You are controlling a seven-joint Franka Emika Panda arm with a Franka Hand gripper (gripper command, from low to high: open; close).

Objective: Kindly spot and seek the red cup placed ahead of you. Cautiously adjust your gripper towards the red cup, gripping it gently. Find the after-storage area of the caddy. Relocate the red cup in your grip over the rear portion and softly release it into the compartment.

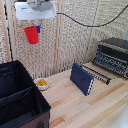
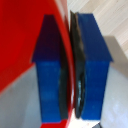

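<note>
In the exterior view my gripper (image 1: 35, 26) hangs high at the upper left, a white block with short dark-blue fingers. It is shut on the rim of the red cup (image 1: 31, 35), which hangs upright in the air, well above the table. The black caddy (image 1: 20, 97) stands at the lower left, open, with a dividing wall making two sections; the cup is above and behind its rear section. In the wrist view the blue fingers (image 2: 50, 70) pinch the red cup wall (image 2: 25, 35) between their dark pads.
A small bowl with yellow contents (image 1: 42, 83) sits just beside the caddy's rear corner. A dark-blue flat case (image 1: 81, 78) stands tilted mid-table. A black toaster oven (image 1: 112, 55) with a pulled-out rack is at the exterior view's right. A cable hangs across the slatted wall.
</note>
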